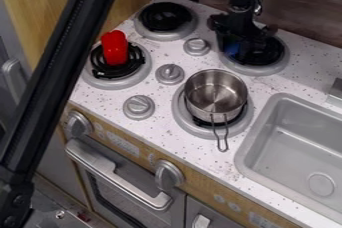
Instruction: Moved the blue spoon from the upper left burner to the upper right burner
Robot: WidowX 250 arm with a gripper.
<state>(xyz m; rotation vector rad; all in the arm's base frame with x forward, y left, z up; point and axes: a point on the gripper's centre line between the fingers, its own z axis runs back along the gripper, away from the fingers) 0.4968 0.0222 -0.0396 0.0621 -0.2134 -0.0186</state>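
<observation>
The black gripper (239, 34) hangs low over the upper right burner (272, 52), in front of the wooden back wall. A small patch of blue, which looks like part of the blue spoon (232, 49), shows at the gripper's lower end, over the left part of that burner. The rest of the spoon is hidden by the gripper. On the upper left burner (165, 17) only the black coil shows.
A metal pot (215, 93) stands on the lower right burner, its handle toward the front edge. A red object (115, 48) stands on the lower left burner. Knobs (196, 46) rise between the burners; the grey sink (300, 147) lies at the right.
</observation>
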